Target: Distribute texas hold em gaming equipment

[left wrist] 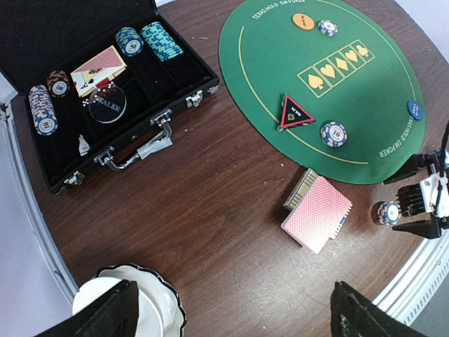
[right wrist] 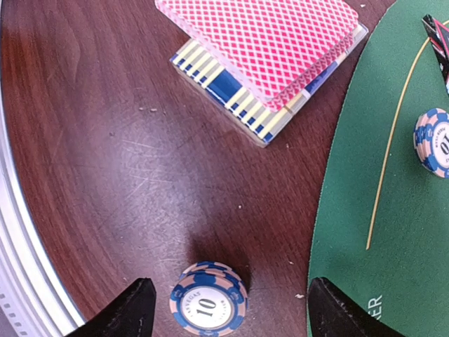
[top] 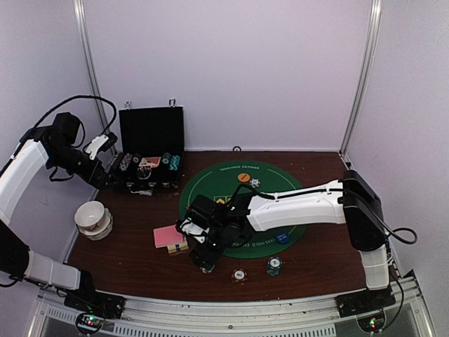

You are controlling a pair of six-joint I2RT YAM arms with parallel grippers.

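The chip stack [right wrist: 208,303] marked 10 sits on bare wood close to the near edge of the desk [right wrist: 105,140], just off the near-left rim of the green mat [right wrist: 393,246]. The right end effector [right wrist: 228,298] straddles it with both fingers spread wide, a gap on each side, gripping nothing.

My worry is a sideways drift when that arm lifts. Either finger could clip the stack, topple it and send chips rolling toward the desk's near edge.

Just beyond lie the pink-backed cards [right wrist: 259,42] on a striped box [right wrist: 231,98], close enough for a careless swing to nudge them.

On the mat are another chip stack [left wrist: 334,133], the triangle marker [left wrist: 296,112], an orange button [left wrist: 302,20] and a blue button [left wrist: 414,109].

Far left, the left end effector [left wrist: 235,316] hangs wide and empty over the white bowl [left wrist: 158,295], near the open case [left wrist: 203,77], well apart from the chips.
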